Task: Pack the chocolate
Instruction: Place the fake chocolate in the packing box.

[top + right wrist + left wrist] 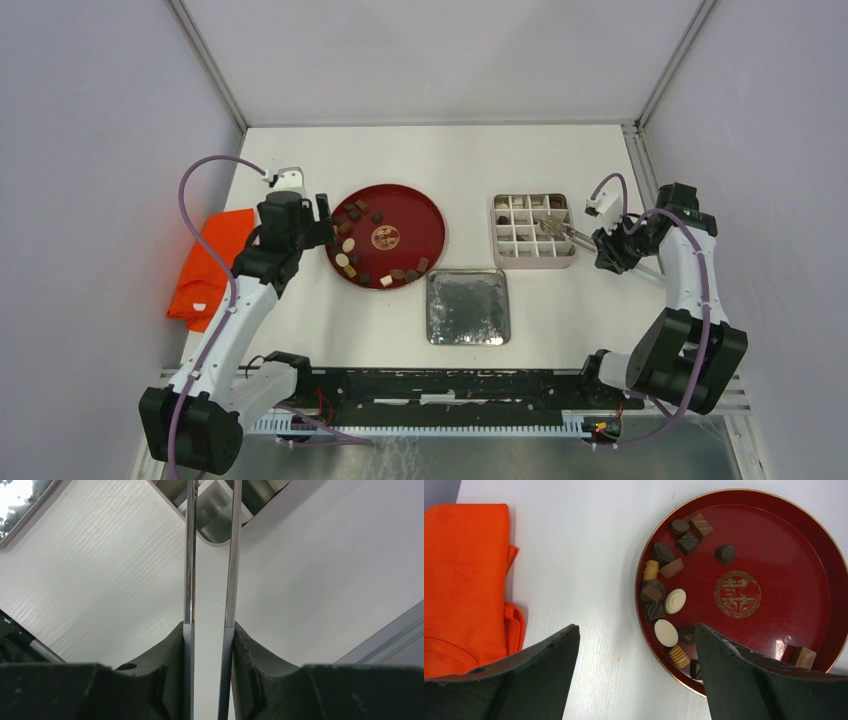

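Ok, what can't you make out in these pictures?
- Right wrist view: the tongs' tips are cut off by the top edge, so any load is unseen.
- Left wrist view: the left pincer's finger covers some chocolate at the plate's near rim.
- Top view: the box's contents are too small.

Cameras: one high and fixed, two close on the wrists.
The top view looks down from behind the arm bases over the whole table (420,160). The left wrist view faces down, close over the chocolates (674,601) on the red plate (774,545) and the orange cloth (464,580). The right wrist view sights along the metal tongs (189,555) at, apparently, a corner of the grid box (212,527). All of these also lie within the top view.
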Controlling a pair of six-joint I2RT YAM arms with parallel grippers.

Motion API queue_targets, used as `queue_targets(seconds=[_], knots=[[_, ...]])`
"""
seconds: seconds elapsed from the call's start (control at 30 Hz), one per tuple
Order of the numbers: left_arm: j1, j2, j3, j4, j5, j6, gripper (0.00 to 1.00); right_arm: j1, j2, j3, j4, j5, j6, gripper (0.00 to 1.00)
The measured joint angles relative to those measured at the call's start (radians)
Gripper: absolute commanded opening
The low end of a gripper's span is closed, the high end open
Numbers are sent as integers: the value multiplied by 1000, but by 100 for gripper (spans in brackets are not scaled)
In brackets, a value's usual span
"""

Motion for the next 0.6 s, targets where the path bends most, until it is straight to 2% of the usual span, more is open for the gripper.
queue_targets(seconds=[0.3,0.6], knots=[[0,0,0,0,0,0,91,-3,2,-8,-11,0,-20,14],[0,0,0,0,0,0,91,-5,37,-11,-1,1,-20,20]])
